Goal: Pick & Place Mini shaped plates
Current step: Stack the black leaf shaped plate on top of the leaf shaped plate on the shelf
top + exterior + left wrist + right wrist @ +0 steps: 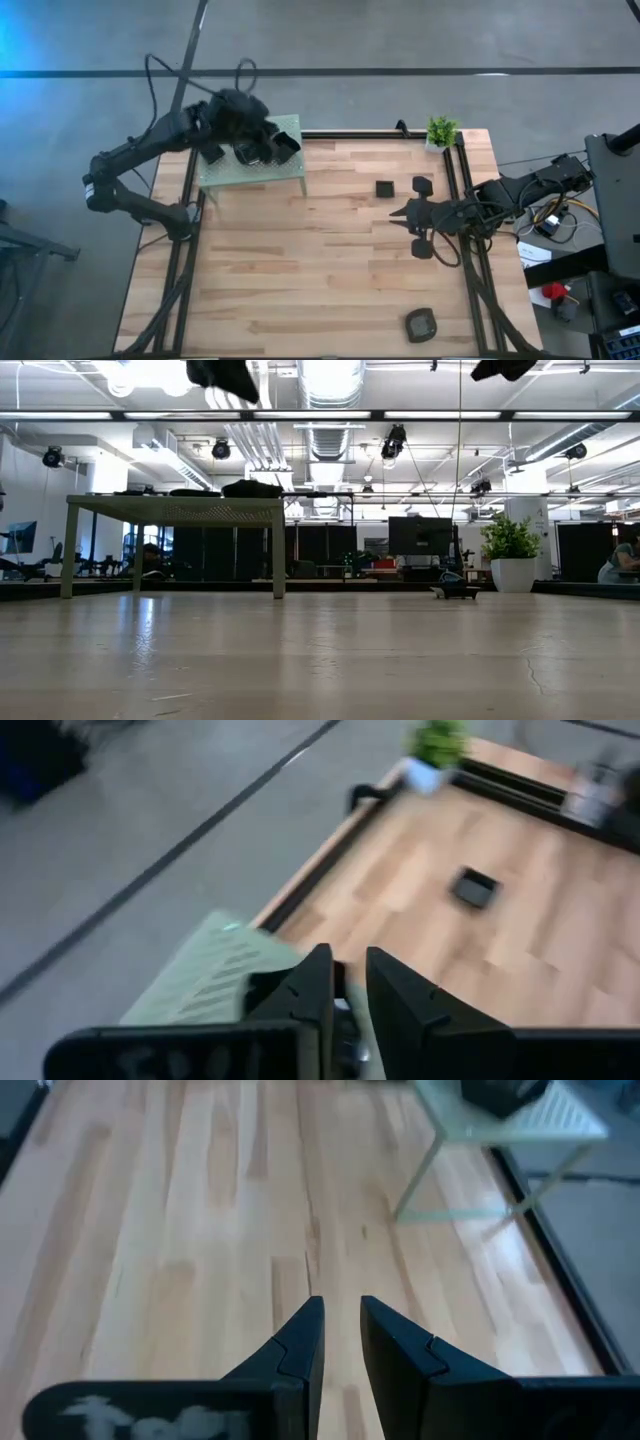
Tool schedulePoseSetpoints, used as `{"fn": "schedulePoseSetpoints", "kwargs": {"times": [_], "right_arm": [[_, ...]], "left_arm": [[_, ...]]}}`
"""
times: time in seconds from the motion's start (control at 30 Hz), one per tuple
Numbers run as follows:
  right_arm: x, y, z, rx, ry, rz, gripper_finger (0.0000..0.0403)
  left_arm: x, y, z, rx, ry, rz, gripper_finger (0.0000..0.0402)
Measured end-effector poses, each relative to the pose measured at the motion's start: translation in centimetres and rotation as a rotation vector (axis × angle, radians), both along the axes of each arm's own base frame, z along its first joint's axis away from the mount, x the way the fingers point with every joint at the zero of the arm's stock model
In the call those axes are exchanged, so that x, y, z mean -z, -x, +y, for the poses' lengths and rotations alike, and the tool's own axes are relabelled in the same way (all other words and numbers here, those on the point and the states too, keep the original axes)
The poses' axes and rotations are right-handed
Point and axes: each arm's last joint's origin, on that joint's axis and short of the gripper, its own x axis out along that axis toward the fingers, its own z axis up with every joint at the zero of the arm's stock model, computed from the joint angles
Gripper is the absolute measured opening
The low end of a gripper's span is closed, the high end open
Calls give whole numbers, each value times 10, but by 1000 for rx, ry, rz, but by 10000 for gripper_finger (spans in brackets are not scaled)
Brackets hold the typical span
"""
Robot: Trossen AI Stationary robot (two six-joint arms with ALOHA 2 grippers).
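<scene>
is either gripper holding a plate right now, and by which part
Neither. The left gripper stands open over the green platform; the right gripper is empty above the table.

Left end effector [262, 148] reaches far forward, fingers slightly parted; right end effector [400, 213] waits, narrowly gapped.

I am a robot with two dark arms. Each arm is made of thick black tubes joined by round bends. My left arm [140, 160] has a thin black cable that loops up over it, and a small pale patch near its lower bend. My right arm [530, 190] has black wires curling beside it. My left gripper [345, 995] has two black fingers [310, 995] with slanted, pointed tips, like little wedges. They sit on a flat black bar. My right gripper [340, 1342] looks the same, with two black wedge fingers [300, 1345]. Its bar has blurry white marks I cannot read.
</scene>
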Motion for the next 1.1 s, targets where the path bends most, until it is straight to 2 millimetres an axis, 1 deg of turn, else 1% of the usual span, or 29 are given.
{"fn": "schedulePoseSetpoints", "kwargs": {"times": [0.13, 0.3, 0.43, 0.6, 0.73, 0.87, 1.0, 1.1], "right_arm": [[6, 3, 1, -47, -49, 67, 63], [18, 6, 7, -225, -147, 182, 63], [32, 9, 12, -311, -213, 258, 63], [55, 17, 21, -349, -199, 339, 63], [72, 24, 33, -413, -171, 399, 63], [92, 29, 47, -504, -186, 471, 63], [107, 25, 65, -628, -265, 522, 63], [117, 19, 77, -666, -265, 550, 63]], "left_arm": [[-1, -12, -38, 79, -64, 15, 57], [2, -22, -90, 175, -124, 24, 57], [3, -23, -131, 237, -164, 8, 57], [9, -22, -170, 276, -187, -11, 57], [19, -28, -190, 296, -156, -33, 57], [34, -39, -203, 308, -144, -25, 57], [48, -52, -211, 317, -141, -20, 57], [55, -59, -215, 326, -140, -11, 57]]}}
